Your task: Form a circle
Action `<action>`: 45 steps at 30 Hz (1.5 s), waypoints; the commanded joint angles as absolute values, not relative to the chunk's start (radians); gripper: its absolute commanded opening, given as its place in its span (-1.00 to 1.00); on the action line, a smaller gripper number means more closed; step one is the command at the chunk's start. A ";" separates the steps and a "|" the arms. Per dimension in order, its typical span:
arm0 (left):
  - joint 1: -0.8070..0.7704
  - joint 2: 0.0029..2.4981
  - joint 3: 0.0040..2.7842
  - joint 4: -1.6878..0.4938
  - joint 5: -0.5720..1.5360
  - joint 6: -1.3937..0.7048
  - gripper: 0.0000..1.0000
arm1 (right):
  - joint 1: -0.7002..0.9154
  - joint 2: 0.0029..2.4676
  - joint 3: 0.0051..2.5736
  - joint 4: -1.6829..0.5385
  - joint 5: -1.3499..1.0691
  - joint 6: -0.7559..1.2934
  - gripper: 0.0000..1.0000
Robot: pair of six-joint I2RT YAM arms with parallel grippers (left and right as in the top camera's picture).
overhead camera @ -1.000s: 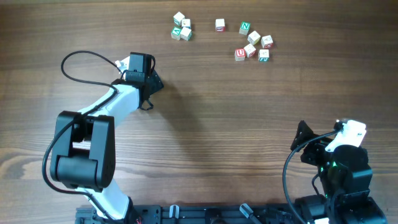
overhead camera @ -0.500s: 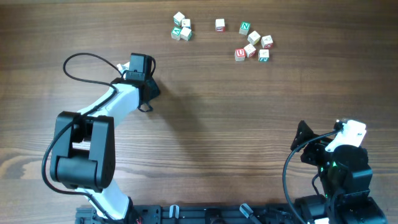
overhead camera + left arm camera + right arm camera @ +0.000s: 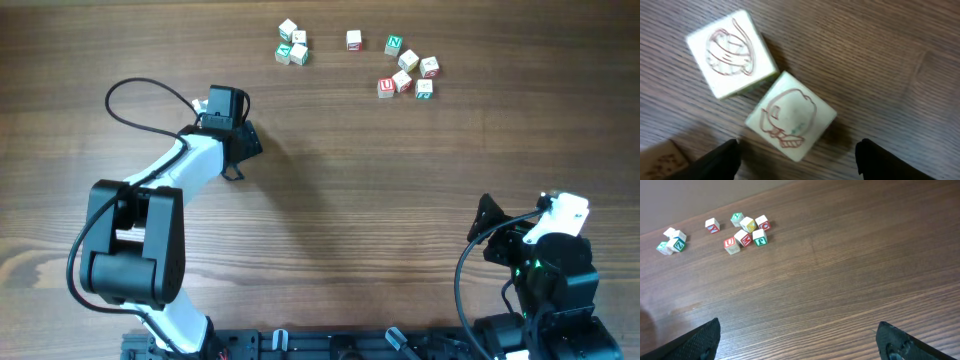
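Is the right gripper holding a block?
No, the right gripper is open and empty above the table, and the blocks lie far away from it.

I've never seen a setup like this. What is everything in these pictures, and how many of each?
Table: one, brown wood grain, under everything.
Clump of cubes: four, pale wood, one with green print, far side, left of the others.
Lone cube: one, pale with red print, right of the clump.
Letter cubes: six, pale with red or green print, loose group at far right.
Picture cubes: three, pale with red drawings, side by side just ahead of the left tool.
Cables: two, black, one looped beside each arm.
Left arm: one, black and white; left tool open.
Right arm: one, black and white; right tool open.
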State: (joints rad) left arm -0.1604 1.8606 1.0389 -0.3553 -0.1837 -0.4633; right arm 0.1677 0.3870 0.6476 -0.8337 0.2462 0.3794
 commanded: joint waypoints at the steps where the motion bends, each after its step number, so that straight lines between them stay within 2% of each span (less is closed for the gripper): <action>1: -0.153 1.846 1.032 -0.343 -0.260 -0.421 0.59 | 0.169 0.391 0.643 -0.832 0.237 0.369 1.00; 17: -0.152 1.846 1.032 -0.237 -0.258 -0.396 0.58 | 0.169 0.391 0.643 -0.833 0.237 0.369 1.00; 29: -0.152 1.846 1.032 -0.242 -0.176 -0.400 0.58 | 0.169 0.391 0.643 -0.832 0.237 0.369 1.00; 45: -0.152 1.846 1.032 -0.242 -0.176 -0.427 0.57 | 0.169 0.391 0.643 -0.832 0.237 0.369 1.00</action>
State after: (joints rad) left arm -0.1604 1.8606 1.0370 -0.2420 -0.1856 -0.4126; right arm 0.1677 0.3870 0.6476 -0.8337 0.2462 0.3794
